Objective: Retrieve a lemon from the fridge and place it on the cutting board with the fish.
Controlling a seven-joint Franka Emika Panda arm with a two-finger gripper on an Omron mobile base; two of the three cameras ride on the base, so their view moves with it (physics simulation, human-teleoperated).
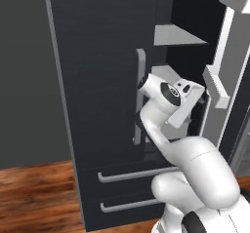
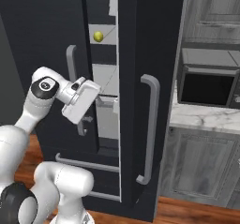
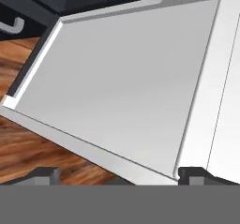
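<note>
1. The fridge (image 1: 102, 81) fills the middle of the left base view as a tall charcoal cabinet. Its right door stands ajar, with pale grey shelves (image 1: 178, 34) visible in the gap at the upper right.
2. In the right base view the lemon (image 2: 98, 36) sits on an upper shelf inside the fridge, seen through the narrow opening in the upper middle of the frame, well above the hand.
3. The gripper (image 2: 108, 101) reaches into that gap at mid-height of the right base view, at the level of a lower shelf and just beside the door's edge.
4. In the hand view the two dark fingertips (image 3: 44, 174) rise at the bottom left and bottom right corners, spread wide apart with nothing between them. The pale grey inner panel of the open fridge door slants across the frame beyond them.
5. A long grey bar handle (image 2: 151, 124) runs down the open door in the centre of the right base view.
6. Grey wood-grain cupboards (image 2: 206, 162) and a white marbled counter (image 2: 201, 120) stand at the right of that view.
7. Two drawer handles (image 1: 132, 176) cross the lower part of the left base view above the wooden floor (image 1: 34, 198).
</note>
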